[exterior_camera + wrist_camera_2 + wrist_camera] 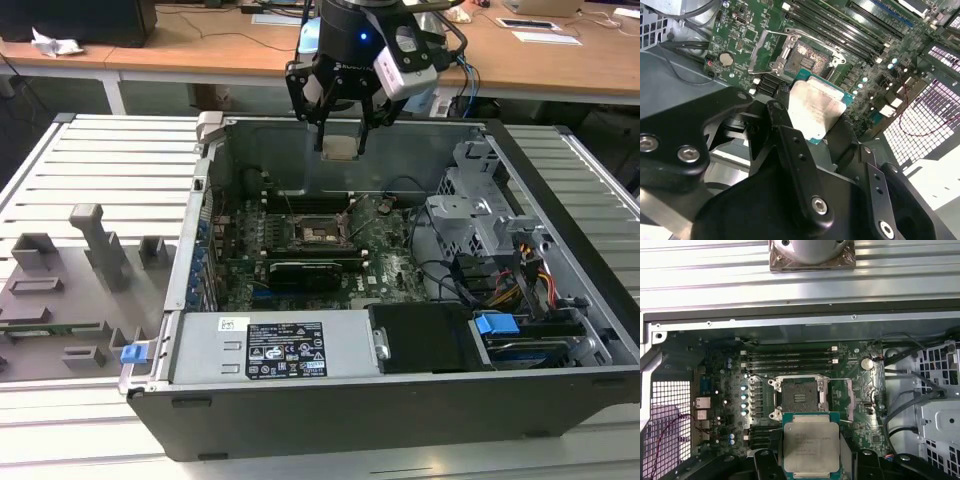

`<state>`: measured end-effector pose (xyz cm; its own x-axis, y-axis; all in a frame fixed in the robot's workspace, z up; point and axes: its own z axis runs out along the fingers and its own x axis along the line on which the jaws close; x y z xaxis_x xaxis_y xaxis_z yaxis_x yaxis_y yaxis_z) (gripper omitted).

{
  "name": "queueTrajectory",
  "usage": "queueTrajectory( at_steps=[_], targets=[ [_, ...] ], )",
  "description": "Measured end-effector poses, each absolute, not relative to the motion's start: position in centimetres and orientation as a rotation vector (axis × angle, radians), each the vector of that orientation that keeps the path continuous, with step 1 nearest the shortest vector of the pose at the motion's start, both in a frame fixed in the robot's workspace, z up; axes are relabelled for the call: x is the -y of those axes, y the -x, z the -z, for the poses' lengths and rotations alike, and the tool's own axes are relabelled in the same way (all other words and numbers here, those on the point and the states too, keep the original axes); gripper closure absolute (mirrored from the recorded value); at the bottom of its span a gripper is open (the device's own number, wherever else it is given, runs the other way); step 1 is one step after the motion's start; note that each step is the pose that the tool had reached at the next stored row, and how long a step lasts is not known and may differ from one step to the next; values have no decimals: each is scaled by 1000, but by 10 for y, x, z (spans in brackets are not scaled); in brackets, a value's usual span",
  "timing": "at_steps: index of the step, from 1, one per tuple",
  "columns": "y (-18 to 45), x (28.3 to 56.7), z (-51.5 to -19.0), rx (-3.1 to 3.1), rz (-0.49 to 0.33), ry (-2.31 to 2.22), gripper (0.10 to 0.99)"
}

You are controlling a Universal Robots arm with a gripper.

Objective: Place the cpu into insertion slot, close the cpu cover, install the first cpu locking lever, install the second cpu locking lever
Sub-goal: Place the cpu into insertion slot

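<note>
Clamping the cpu (815,107) by its edges, the claw (811,121) is hovering at the exterior view's upper middle, above the insertion slot (322,232); lowering it level and square seems wise.

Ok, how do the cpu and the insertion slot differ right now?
The cpu is held in the gripper above the motherboard; the insertion slot sits fixed on it, empty. The cpu shows a silvery metal top with a green edge; the insertion slot shows a dark recess inside a metal frame. Both are square and, in the first wrist view, squared up the same way.
</note>
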<state>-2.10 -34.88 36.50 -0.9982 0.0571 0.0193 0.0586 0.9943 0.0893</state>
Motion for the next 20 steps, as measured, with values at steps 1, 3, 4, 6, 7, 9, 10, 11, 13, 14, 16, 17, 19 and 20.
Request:
queueTrajectory(
  at_steps=[1, 3, 4, 6, 7, 9, 10, 11, 13, 14, 16, 17, 19, 20],
  targets=[
    [21, 349, -365, 3120, 141, 102, 545],
    [21, 349, -365, 3120, 141, 113, 545],
    [21, 349, -365, 3120, 141, 138, 545],
    [21, 349, -365, 3120, 141, 156, 545],
    [21, 349, -365, 3119, 141, 163, 545],
    [21, 349, -365, 3119, 141, 184, 545],
    [21, 349, -365, 3119, 141, 197, 545],
    [21, 349, -365, 3118, 142, 210, 545],
    [21, 349, -365, 3117, 142, 226, 545],
    [21, 349, -365, 3117, 142, 235, 545],
    [21, 349, -365, 3116, 142, 251, 545],
    [21, 349, -365, 3116, 142, 258, 545],
    [21, 349, -365, 3115, 142, 274, 545],
    [21, 349, -365, 3114, 142, 289, 545]
  ],
)
